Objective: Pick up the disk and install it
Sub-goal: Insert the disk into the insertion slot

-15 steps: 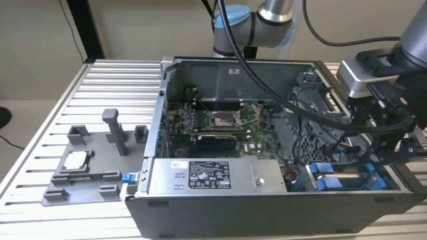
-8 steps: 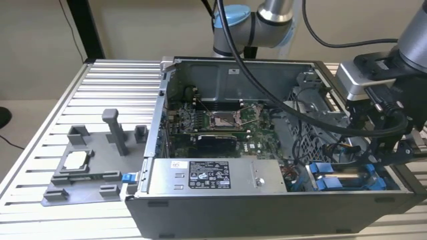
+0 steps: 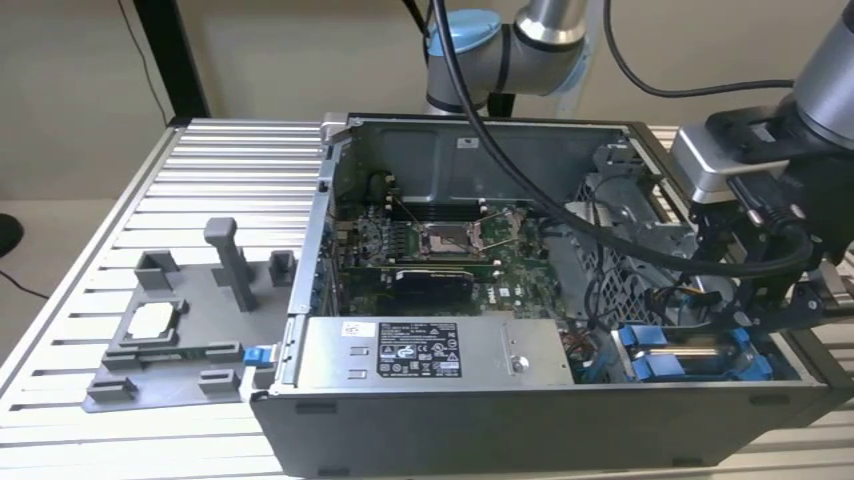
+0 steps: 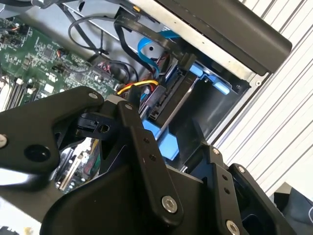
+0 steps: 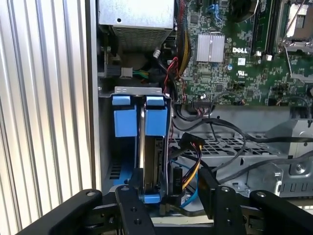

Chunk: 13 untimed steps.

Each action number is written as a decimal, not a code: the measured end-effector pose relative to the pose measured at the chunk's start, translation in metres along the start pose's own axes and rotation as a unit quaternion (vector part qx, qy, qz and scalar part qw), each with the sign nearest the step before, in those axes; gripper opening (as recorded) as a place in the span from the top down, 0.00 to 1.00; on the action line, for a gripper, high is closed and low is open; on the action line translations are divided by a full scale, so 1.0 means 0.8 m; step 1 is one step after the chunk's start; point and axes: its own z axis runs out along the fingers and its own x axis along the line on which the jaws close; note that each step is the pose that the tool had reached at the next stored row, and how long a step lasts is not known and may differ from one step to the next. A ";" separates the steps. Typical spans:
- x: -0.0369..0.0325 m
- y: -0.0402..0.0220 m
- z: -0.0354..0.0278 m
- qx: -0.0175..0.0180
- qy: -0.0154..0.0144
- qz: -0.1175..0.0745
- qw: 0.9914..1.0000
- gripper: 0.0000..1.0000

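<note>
Down in the drive bay of the open dark metal computer case (image 5: pixel 93 73), first wrist view: the disk (image 5: pixel 146 152), a flat silver metal hard drive framed by a blue plastic bracket, stood on edge inside the bay and was seen edge-on. A second blue plastic bracket tab (image 5: pixel 124 120) sat just beside it, nearer the case wall. The claw (image 5: pixel 168 188) was spread. One black finger (image 5: pixel 131 205) lay close to the disk's near end. The other was apart from it, past a black connector with yellow, red and black wires (image 5: pixel 190 143). The green motherboard (image 5: pixel 234 73) lay beyond the bay. The ribbed aluminium desk (image 5: pixel 44 98) ran outside the case wall.

Second wrist view: the claw (image 4: pixel 166 129) straddled the near end of the disk (image 4: pixel 168 110), jaws apart, with blue bracket plastic showing between them. Yellow and orange wires ran in beside the disk.

Exterior view: the case lay open on the desk. The grey robot arm (image 3: pixel 821 80) reached down into the corner at the exterior view's right, with the claw (image 3: pixel 767 320) low over the blue brackets. A large grey box with a white-and-black label (image 3: pixel 414 350) sat along the near wall. A grey plastic fixture (image 3: pixel 174 350) on the desk, at the exterior view's left, carried a small square silver chip (image 3: pixel 151 320).
</note>
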 end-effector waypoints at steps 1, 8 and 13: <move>0.0000 0.0000 0.0000 0.000 0.000 0.000 1.000 0.00; -0.0009 0.0000 0.0007 0.008 -0.002 -0.001 1.000 0.00; -0.0008 0.0003 0.0028 0.024 -0.007 0.003 1.000 0.00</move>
